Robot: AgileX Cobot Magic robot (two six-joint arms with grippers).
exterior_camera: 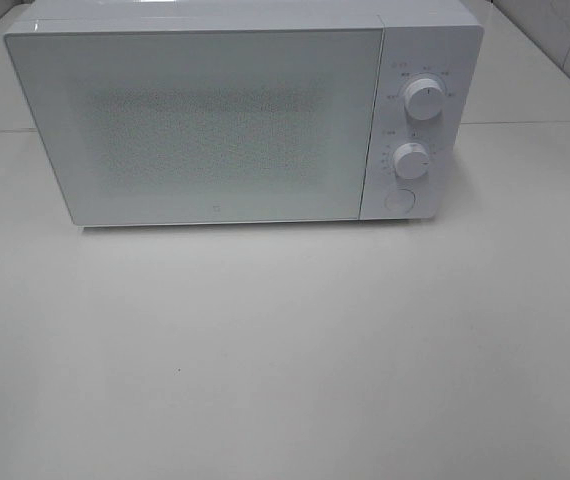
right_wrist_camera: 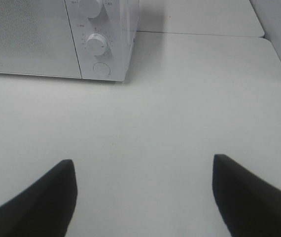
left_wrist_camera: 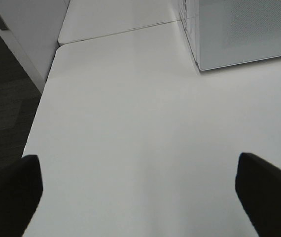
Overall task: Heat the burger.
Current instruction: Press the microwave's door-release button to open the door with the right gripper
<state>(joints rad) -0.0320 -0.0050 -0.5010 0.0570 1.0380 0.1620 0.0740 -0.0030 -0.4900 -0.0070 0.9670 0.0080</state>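
Left pincer (left_wrist_camera: pixel 138 163): two black fingers (left_wrist_camera: pixel 12 197) spread wide with nothing between them, hanging over the bare white matte counter (left_wrist_camera: pixel 130 123). A dark grey floor (left_wrist_camera: pixel 2 108) shows past the counter's edge on that side.

Right pincer (right_wrist_camera: pixel 143 160): black fingers (right_wrist_camera: pixel 249 197) also wide apart and empty, over the same counter, with the oven's knob end ahead of it.

High view, near half: only plain white counter surface (exterior_camera: pixel 285 360).

Farther back, at 12 o'clock on the counter, stands a white box-shaped microwave oven (exterior_camera: pixel 420 35). Its frosted door with a dotted mesh window (exterior_camera: pixel 215 110) is shut flush.

The control strip is at the door's 3 o'clock side. It has an upper round white knob (exterior_camera: pixel 424 99) and a lower round white knob (exterior_camera: pixel 411 160) directly at its 6 o'clock. A flat round white button (exterior_camera: pixel 398 200) sits lowest.

Burger: not seen in any view. The door window is opaque, so I cannot tell where it is.

Farthest back, a thin straight seam (exterior_camera: pixel 525 124) crosses the counter behind the oven's front line. A pale tiled wall (exterior_camera: pixel 565 40) is at 1 o'clock.
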